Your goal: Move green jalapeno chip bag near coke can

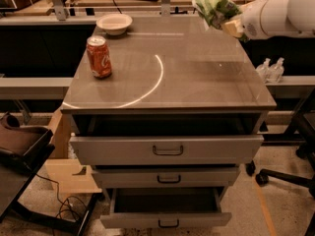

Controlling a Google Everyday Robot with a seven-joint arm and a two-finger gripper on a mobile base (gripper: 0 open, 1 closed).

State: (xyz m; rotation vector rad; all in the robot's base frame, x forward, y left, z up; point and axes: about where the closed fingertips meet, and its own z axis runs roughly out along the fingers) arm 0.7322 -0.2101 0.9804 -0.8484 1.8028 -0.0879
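Green jalapeno chip bag [212, 6] hangs in the air over the far right corner of the cabinet top [197, 73], its lower end pinched by the gripper [232, 27]. The fingertips are mostly hidden behind the foil, and the frame edge cuts off the arm. Coke can [99, 57] stands upright near the left edge, well apart across bare surface. A white bowl [114, 23] sits behind the can.

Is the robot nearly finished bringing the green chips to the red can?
About halfway, I'd say. Done: the pick-up, since the claw is shut on the green jalapeno chip bag and holds it in the air above the table, at its far right corner. In hand: the carrying. Left: crossing to the coke can, which stands by the left edge, and setting the bag down next to it.
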